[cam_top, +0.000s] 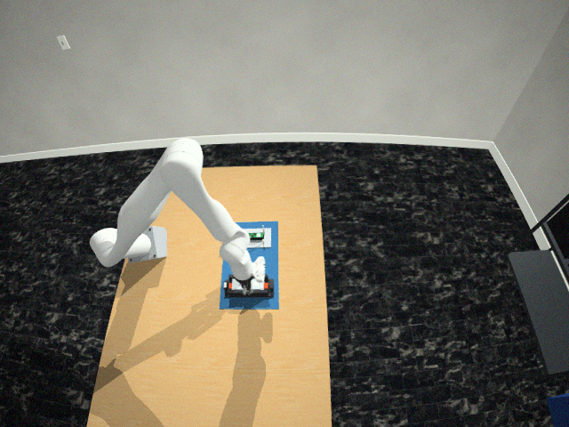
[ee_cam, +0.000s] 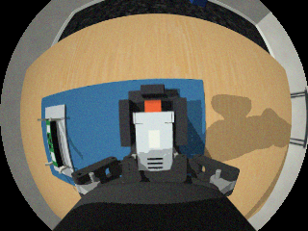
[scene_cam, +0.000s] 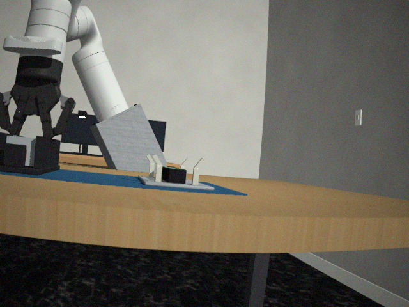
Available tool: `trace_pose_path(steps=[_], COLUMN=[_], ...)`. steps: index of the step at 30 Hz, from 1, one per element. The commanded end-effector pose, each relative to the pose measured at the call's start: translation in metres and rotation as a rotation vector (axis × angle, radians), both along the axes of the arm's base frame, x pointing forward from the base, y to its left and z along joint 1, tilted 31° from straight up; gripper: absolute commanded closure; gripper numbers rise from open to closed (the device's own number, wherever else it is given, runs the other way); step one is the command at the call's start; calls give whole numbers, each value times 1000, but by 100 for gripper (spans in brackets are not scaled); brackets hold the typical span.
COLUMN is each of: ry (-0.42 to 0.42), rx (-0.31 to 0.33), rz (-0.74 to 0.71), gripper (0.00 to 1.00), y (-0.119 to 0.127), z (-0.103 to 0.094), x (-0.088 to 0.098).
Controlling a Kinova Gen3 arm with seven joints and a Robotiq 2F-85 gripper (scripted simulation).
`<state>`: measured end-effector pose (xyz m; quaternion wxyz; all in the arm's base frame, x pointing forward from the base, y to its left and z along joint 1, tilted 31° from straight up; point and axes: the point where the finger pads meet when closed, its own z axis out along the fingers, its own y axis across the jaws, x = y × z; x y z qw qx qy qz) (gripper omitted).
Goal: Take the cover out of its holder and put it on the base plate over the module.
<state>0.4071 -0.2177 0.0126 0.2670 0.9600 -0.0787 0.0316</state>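
Wrist view – the pale cover (cam_top: 258, 285) (scene_cam: 20, 140) (ee_cam: 154, 130) sits in its black holder (cam_top: 271, 293) (scene_cam: 46, 153) (ee_cam: 124, 122); jaws partly closed about it – whether they pinch it, I can't tell.

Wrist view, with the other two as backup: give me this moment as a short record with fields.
cover: pale grey, seated in its holder
holder: black, on the blue mat
hand: partly closed at the cover, fingers on opposite sides; firm grip cannot be told
module: uncovered, on the base plate
placement: not done
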Motion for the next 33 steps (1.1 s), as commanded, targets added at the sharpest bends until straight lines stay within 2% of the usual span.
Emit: trace_pose_path(steps=[1, 21, 31, 33], ry=[-1, -1, -1, -1], rx=[0, 0, 0, 0], rz=[1, 1, 1, 1], gripper=[100, 100, 100, 100], y=[0, 0, 16, 16], z=[0, 0, 26, 26], x=[0, 1, 0, 0])
